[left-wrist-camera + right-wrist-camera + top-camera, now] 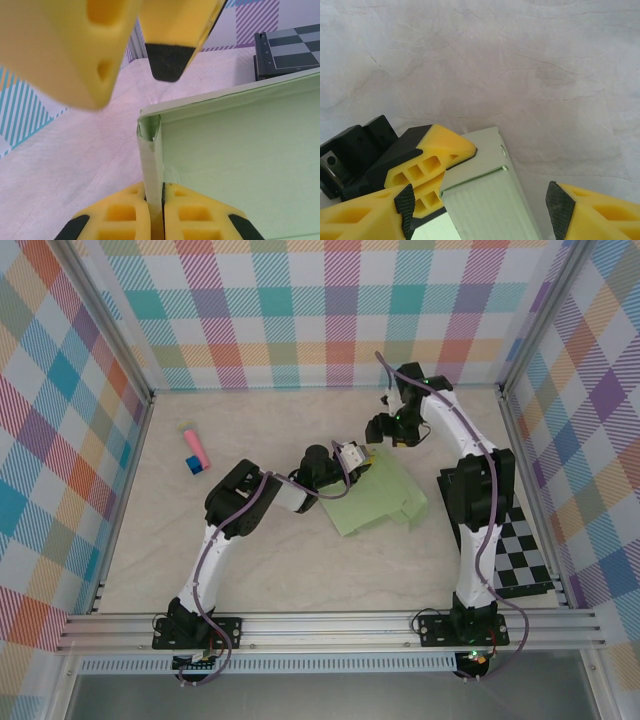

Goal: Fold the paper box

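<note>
Left wrist: left pincer (155, 210) pinching paper box (240, 165); right pincer (482, 207) spread; table (520, 60) seemingly marbled, walls (300, 310) plaid.

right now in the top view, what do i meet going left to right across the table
pink-and-blue stick → paper box → checkered board
</note>
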You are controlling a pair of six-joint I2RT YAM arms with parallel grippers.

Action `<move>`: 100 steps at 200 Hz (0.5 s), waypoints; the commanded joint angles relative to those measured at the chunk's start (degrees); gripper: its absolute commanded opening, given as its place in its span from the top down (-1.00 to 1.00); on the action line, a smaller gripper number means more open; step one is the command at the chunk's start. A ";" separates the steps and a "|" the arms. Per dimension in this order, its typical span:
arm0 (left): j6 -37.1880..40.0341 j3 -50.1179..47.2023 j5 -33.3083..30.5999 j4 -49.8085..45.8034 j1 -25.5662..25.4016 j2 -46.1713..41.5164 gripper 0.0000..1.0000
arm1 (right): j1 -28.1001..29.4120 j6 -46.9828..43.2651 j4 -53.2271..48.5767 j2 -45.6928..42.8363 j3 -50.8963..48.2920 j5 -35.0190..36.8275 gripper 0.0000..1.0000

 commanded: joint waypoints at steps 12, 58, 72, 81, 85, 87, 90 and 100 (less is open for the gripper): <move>2.11 -0.31 -1.42 1.79 -0.75 0.80 0.86 | -0.53 -4.47 -3.10 -1.40 0.92 -2.98 -0.44; 1.88 -0.62 -1.69 2.38 -0.92 0.75 0.86 | -0.62 -6.26 -2.42 0.46 -0.27 -4.02 -0.37; 2.01 -0.56 -1.77 2.18 -1.00 0.75 0.86 | -0.43 -6.26 -2.22 0.97 -0.12 -5.61 -0.35; 2.09 -0.54 -2.03 2.07 -0.96 0.74 0.86 | -0.28 -6.21 -2.26 1.22 0.06 -6.23 -0.33; 2.17 -0.50 -2.12 2.03 -1.09 0.75 0.86 | -0.28 -6.14 -2.26 1.28 0.09 -6.57 -0.33; 2.18 -0.44 -2.19 1.91 -1.06 0.77 0.86 | -0.27 -6.13 -2.22 1.24 0.11 -6.75 -0.33; 2.19 -0.42 -2.28 1.86 -1.10 0.82 0.86 | -0.24 -6.05 -2.26 1.28 0.14 -7.13 -0.32; 2.35 -0.32 -2.52 1.85 -1.24 0.79 0.86 | -0.20 -5.87 -2.16 1.33 0.16 -8.32 -0.32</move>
